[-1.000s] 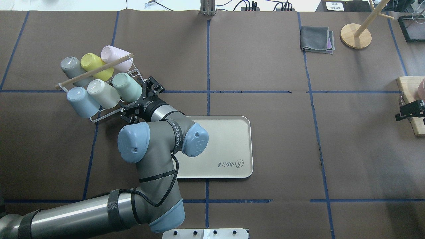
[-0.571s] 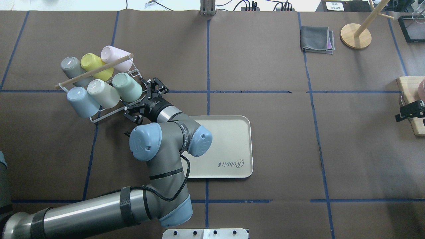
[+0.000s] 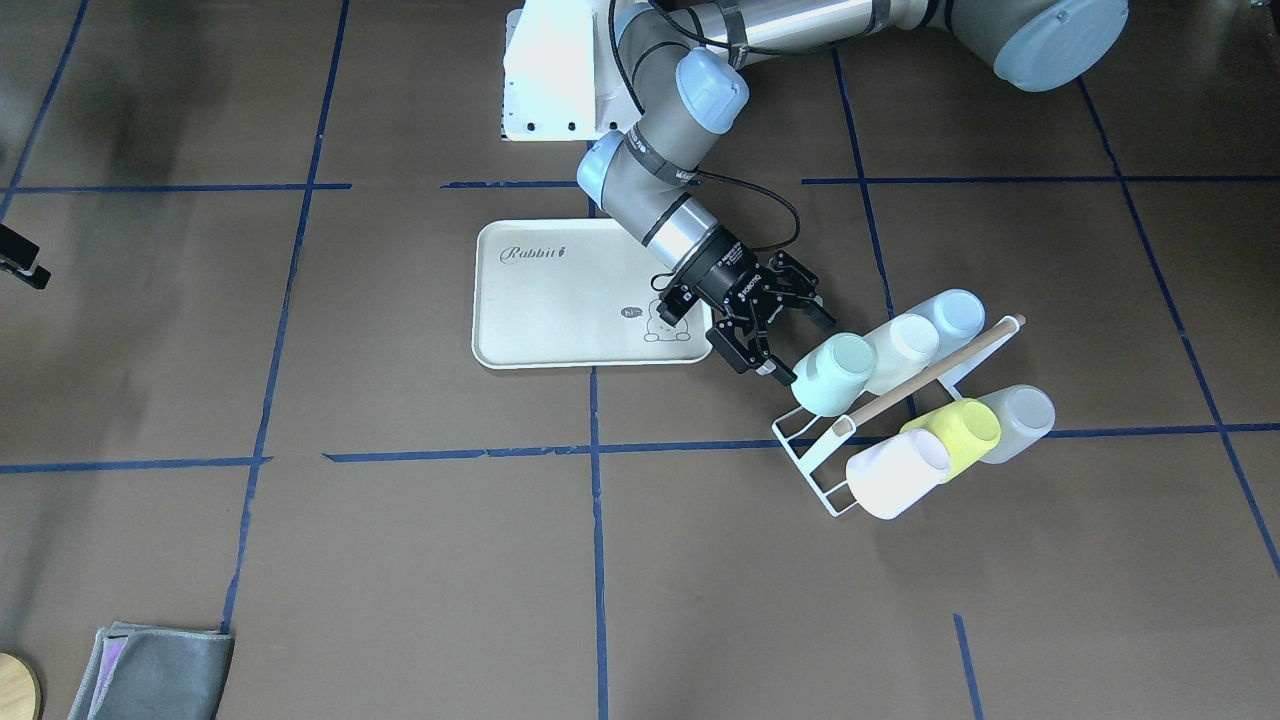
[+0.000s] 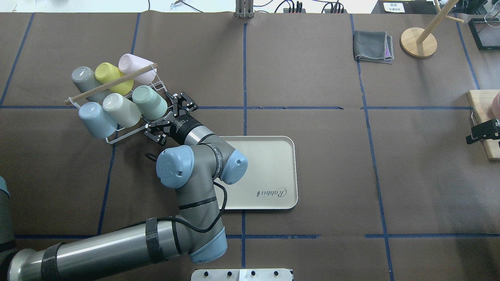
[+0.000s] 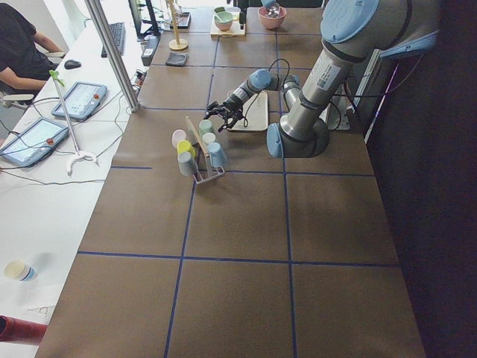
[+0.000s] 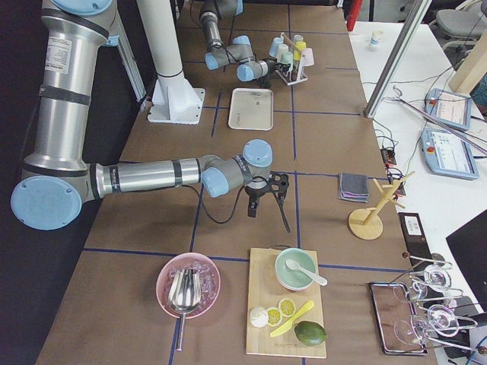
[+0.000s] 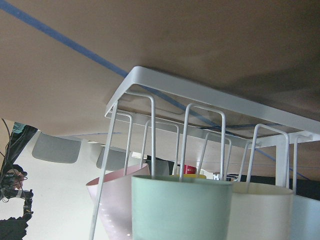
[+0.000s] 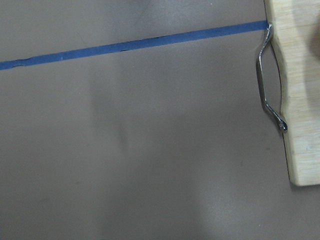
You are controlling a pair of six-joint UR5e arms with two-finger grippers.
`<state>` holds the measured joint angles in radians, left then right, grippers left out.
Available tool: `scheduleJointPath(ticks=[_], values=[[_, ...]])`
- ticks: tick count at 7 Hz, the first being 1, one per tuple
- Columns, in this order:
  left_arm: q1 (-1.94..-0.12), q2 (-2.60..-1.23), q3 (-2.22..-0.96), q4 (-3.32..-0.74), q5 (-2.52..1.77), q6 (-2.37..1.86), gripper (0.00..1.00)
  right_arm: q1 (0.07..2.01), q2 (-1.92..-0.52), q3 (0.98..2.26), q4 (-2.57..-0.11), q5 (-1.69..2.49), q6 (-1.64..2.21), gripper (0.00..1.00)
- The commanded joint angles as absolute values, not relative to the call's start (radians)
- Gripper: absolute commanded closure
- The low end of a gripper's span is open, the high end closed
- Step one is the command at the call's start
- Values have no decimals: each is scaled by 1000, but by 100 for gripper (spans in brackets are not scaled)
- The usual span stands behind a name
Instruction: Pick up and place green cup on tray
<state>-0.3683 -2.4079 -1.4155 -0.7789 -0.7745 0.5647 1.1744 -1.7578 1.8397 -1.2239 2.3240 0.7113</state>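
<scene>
The green cup (image 4: 149, 102) lies tilted on a white wire rack (image 4: 113, 138), at the right end of its near row. It also shows in the front view (image 3: 833, 375) and fills the bottom of the left wrist view (image 7: 182, 210). My left gripper (image 4: 166, 117) is open at the cup's mouth end, one finger on each side, with nothing held (image 3: 782, 338). The cream tray (image 4: 273, 156) lies flat just right of that wrist, partly under the arm. My right gripper (image 4: 482, 130) is at the far right edge, and it is open.
Blue (image 4: 95, 119), cream (image 4: 120, 109), grey (image 4: 85, 80), yellow (image 4: 111, 76) and pink (image 4: 136, 67) cups share the rack under a wooden rod (image 4: 111, 84). A grey cloth (image 4: 373, 46) and wooden stand (image 4: 418, 41) sit far right. A cutting board (image 4: 482, 117) lies beside the right gripper.
The left arm's elbow and wrist joints swung to the right and the gripper turned slightly. The gripper stayed open beside the green cup. The cups have not moved.
</scene>
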Motion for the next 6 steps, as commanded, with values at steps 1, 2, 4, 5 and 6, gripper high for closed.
scheduleJointPath(ticks=[1,2,4,5,6], values=[[-371,-2408,-1398,-785,-772,565,0,1174,-1756,1833,-1224,2330,710,0],[-373,-2416,-1376,-787,-762,566,0,1173,-1756,1833,-1224,2330,710,0],[-379,-2415,-1358,-810,-758,568,0,1173,-1758,1832,-1224,2330,710,0],[-380,-2414,-1355,-813,-758,568,0,1173,-1758,1832,-1224,2330,710,0],[-391,-2413,-1350,-831,-758,568,0,1173,-1758,1830,-1226,2330,710,0]])
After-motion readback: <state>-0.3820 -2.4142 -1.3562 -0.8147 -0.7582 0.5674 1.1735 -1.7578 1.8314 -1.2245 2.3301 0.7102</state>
